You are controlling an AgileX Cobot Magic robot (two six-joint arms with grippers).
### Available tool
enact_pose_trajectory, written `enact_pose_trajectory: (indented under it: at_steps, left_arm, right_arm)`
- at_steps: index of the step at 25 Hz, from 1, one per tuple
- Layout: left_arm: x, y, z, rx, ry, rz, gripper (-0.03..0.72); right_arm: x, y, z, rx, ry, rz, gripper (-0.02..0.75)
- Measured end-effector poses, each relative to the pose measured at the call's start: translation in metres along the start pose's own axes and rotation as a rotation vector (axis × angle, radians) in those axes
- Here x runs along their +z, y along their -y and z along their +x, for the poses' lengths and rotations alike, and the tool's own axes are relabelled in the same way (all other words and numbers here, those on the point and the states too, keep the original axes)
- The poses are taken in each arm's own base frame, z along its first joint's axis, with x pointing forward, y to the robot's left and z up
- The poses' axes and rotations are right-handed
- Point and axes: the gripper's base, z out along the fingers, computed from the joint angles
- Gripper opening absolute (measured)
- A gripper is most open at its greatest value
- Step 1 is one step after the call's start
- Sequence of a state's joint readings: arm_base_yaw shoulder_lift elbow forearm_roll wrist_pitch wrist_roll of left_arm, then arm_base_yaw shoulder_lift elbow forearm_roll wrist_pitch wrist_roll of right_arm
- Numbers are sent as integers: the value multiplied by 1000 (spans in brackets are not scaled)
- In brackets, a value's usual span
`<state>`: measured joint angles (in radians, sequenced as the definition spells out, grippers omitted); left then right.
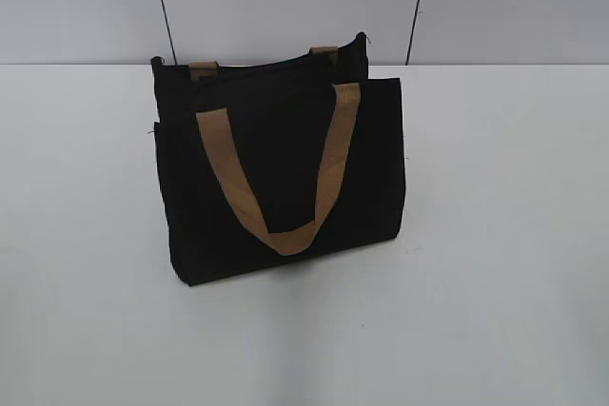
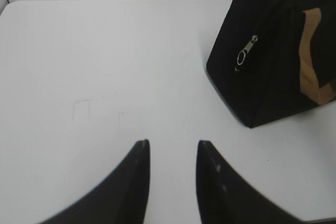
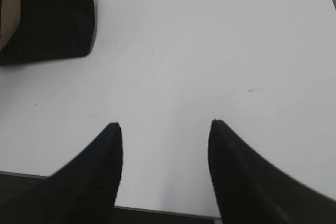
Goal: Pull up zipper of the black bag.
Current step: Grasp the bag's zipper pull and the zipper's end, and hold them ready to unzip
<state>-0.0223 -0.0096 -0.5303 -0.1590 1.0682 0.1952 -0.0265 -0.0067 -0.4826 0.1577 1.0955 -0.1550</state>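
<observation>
Nothing done yet as I read it: both my left gripper (image 2: 173, 145) and right gripper (image 3: 165, 125) hang spread and empty over the table (image 1: 495, 235), well apart from the bag (image 1: 276, 178) (standing mid-table), its zipper (image 2: 247, 51) pull seemingly low on the side end, untouched.

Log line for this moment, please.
stage: pre-approach | left tool: open, empty, over table | right tool: open, empty | black bag: upright, untouched | zipper pull: hanging at bag's end

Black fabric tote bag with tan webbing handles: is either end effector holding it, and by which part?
Nothing is held. The left end effector and right end effector are open over the bare white table, apart from the black fabric tote bag.
</observation>
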Motion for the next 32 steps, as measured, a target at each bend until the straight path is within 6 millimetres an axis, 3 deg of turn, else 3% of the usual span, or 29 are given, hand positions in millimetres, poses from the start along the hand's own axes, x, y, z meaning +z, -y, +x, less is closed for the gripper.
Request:
enact_pose_trajectory:
  at_steps: [11,15,17,20,24,32]
  left_arm:
    - [0,2,0,-10,3,17,237]
    - [3,0,-2,-10,-20,14,381]
    - [9,-3,-5,-1,-53,-7,494]
    - [15,-9,-16,19,-44,-51,569]
    - [37,-16,-37,14,-34,-63,549]
    - [111,-25,-64,72,-108,-2,533]
  right_arm:
    - [0,0,0,0,0,0,412]
    - [-1,0,-4,0,8,1,412]
    - [1,2,-15,4,11,4,412]
    - [8,5,-35,7,-6,7,412]
    - [23,10,-69,-15,-58,6,412]
    - [62,20,-133,-92,-167,-24,412]
